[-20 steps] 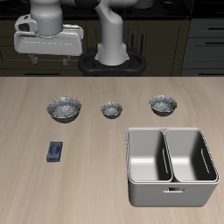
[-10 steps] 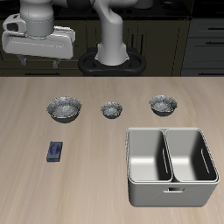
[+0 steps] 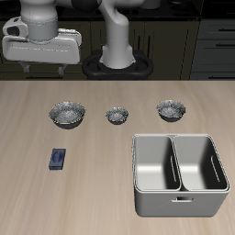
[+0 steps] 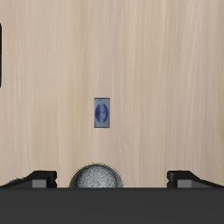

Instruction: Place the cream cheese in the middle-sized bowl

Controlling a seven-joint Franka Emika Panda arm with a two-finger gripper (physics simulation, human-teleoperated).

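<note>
exterior view: pale wooden table (image 3: 101, 147)

Blue cream cheese (image 3: 57, 159), seemingly paler label; speckled silver-grey middle-sized bowl (image 3: 170, 110)

gripper (image 3: 41, 66): fingers too small and dark to tell if apart | wrist view: only the two finger tips (image 4: 38, 178) peek in, rest cut off | silver bowl (image 4: 98, 178): half cut off, can't tell which one | cream cheese (image 3: 58, 159): label too tiny to read | dark thing (image 4: 1, 54) at edge: mostly cut off
</note>
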